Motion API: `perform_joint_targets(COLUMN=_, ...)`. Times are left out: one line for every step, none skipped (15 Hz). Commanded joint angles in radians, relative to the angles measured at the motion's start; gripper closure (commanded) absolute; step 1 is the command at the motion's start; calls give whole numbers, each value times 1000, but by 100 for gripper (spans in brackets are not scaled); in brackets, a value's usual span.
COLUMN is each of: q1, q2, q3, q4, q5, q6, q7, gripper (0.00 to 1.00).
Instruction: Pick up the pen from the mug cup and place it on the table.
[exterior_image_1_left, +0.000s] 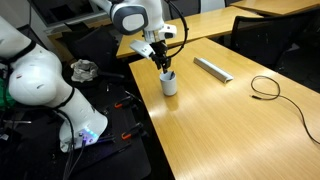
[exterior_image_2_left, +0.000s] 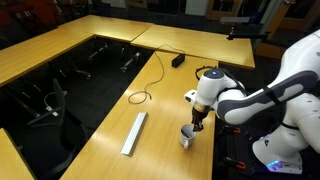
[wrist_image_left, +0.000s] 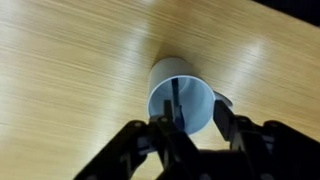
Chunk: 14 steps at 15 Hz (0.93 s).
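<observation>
Past the mug (exterior_image_1_left: 169, 84) lie a grey bar (exterior_image_1_left: 212, 68) and cable (exterior_image_1_left: 266, 80); tool (wrist_image_left: 198, 120) spread over its pen (wrist_image_left: 175, 100).

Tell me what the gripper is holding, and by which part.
Nothing yet. The fingers hover open above the pen in the mug, and no grip shows.

The round ceramic mug (wrist_image_left: 196, 95) is white, the slim pen (wrist_image_left: 176, 102) and metal claw (wrist_image_left: 197, 128) are black, the wooden tabletop (wrist_image_left: 70, 70) honey-yellow with streaked grain.
</observation>
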Motion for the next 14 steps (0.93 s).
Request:
perform_joint_targets(q1=-8, q2=40, q3=17, q4=15, q5=19, q6=35, q7=19, gripper=49)
perform_joint_targets(q1=-10, q2=51, q3=20, q4=13, q5=16, q6=46, q7=26, gripper=50)
perform_joint_targets(q1=-9, q2=59, q3=20, q4=11, q5=21, q6=52, q7=22, gripper=51)
perform_joint_targets(q1=-10, q2=69, q3=22, q4=9, q5=24, q6=69, q7=22, gripper=53)
perform_joint_targets(q1=-9, q2=80, q3=23, q4=7, q5=35, q6=89, q7=16, gripper=57)
perform_joint_targets(q1=-8, q2=91, q3=25, q4=8, q5=45, q6=106, q7=10, gripper=58)
perform_joint_targets(q1=-9, q2=102, q3=29, q4=7, q5=46, q6=131, q7=15, gripper=64)
perform_joint_targets(q1=-9, q2=113, q3=32, q4=8, q5=52, q6=147, q7=10, gripper=63)
perform_joint_targets(q1=-10, q2=125, q3=37, q4=11, q5=50, q6=155, q7=10, gripper=60)
perform_joint_targets(q1=-12, q2=135, q3=40, q4=11, q5=45, q6=165, q7=16, gripper=62)
perform_joint_targets(q1=-15, q2=145, q3=43, q4=11, q5=38, q6=171, q7=22, gripper=59)
perform_joint_targets(q1=-18, q2=152, q3=44, q4=9, q5=37, q6=182, q7=21, gripper=60)
perform_joint_targets(q1=-20, q2=159, q3=44, q4=6, q5=36, q6=200, q7=20, gripper=63)
perform_joint_targets(q1=-21, q2=165, q3=45, q4=5, q5=48, q6=210, q7=8, gripper=65)
